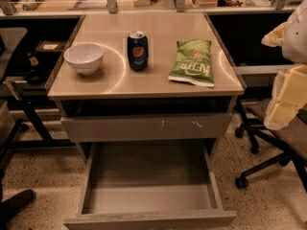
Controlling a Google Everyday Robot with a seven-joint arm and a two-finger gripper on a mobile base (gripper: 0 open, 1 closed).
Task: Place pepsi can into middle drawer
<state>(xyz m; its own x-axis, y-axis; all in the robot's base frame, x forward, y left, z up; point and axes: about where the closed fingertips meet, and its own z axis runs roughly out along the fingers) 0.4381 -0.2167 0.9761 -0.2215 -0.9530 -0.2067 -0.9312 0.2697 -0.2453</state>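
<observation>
Risk: pepsi can (137, 51) stands mid-worktop (158, 83), between bowl (84, 58) and chip bag (193, 63); a sideways reach could tip it or clip either. Middle drawer (148, 198) is open below, near side. Hand (287, 97) sits at the right edge, off the worktop, not on the can. It's fully open.

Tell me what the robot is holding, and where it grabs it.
Nothing, as far as can be seen. The pepsi can stands on the cabinet top, apart from the gripper at the right edge.
</observation>
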